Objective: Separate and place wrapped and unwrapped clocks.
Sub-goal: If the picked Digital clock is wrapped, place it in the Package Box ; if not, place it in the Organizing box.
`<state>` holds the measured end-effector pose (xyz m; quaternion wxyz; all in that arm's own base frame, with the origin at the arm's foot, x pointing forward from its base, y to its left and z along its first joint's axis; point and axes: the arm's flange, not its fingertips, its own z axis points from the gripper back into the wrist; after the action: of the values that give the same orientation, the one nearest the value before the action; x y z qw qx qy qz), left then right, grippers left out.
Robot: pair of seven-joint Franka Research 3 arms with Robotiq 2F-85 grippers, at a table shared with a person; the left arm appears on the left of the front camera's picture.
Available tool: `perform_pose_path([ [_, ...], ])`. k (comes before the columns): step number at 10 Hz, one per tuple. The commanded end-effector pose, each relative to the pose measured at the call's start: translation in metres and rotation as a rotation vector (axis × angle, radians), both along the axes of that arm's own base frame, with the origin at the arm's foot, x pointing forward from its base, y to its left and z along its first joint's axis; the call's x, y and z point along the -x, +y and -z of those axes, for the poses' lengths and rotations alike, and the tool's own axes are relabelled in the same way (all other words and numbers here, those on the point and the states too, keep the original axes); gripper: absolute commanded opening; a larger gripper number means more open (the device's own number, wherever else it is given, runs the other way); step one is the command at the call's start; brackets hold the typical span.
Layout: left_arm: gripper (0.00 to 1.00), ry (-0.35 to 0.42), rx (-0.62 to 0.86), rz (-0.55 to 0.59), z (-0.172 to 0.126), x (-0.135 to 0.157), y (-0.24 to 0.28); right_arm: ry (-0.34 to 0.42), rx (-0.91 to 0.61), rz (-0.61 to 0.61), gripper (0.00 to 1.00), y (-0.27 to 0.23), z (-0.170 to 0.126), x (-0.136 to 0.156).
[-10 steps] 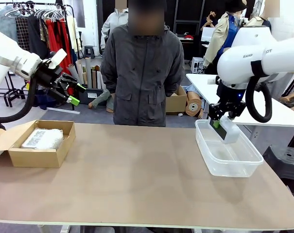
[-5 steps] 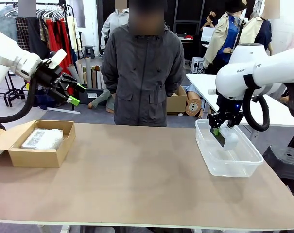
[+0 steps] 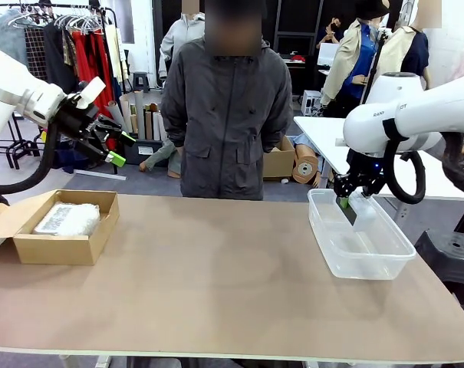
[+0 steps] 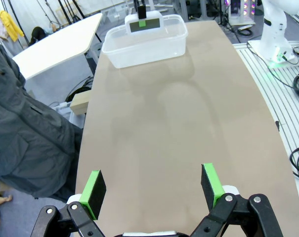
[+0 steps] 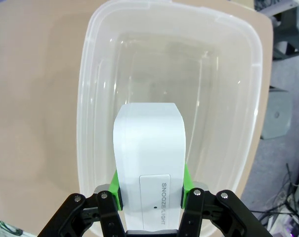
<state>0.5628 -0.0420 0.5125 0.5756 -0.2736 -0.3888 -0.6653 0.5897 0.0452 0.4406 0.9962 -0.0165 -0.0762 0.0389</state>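
A bare white unwrapped clock (image 5: 148,163) with a "SNOOZE/LIGHT" button is held between the green pads of my right gripper (image 5: 149,185), which is shut on it. It hangs inside the clear plastic tub (image 5: 248,98) at the table's right (image 3: 327,253), with its lower end low in the tub (image 3: 360,216). In the left wrist view the clock's dark face (image 4: 145,25) looks out over the tub's near wall. A wrapped clock (image 3: 67,219) in crinkly clear plastic lies in the brown cardboard box (image 3: 63,247) at the left. My left gripper (image 3: 118,149) stands open high above the box's back, holding nothing (image 4: 154,185).
A person in a dark grey jacket (image 3: 225,115) stands at the far side of the table, hands behind the back. The brown tabletop (image 3: 216,284) stretches bare between box and tub. A white table (image 3: 446,180) stands behind the tub.
My right gripper has lowered the unwrapped clock deeper into the tub and turned a little. The left arm and the box have not moved.
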Motion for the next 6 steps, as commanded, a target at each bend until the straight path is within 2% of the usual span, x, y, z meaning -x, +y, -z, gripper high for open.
perform_pose_path([
  [1,1.00,-0.009,0.002,-0.006,0.000,0.004,0.000,0.005,0.005,0.033,0.00,-0.006,0.005,-0.021],
  [4,1.00,-0.009,0.002,-0.006,0.000,0.004,0.000,0.022,-0.015,0.055,0.00,-0.017,0.027,-0.036],
  [6,1.00,-0.009,0.002,-0.006,0.000,0.004,0.000,0.041,-0.036,0.040,0.00,-0.020,0.044,-0.034],
])
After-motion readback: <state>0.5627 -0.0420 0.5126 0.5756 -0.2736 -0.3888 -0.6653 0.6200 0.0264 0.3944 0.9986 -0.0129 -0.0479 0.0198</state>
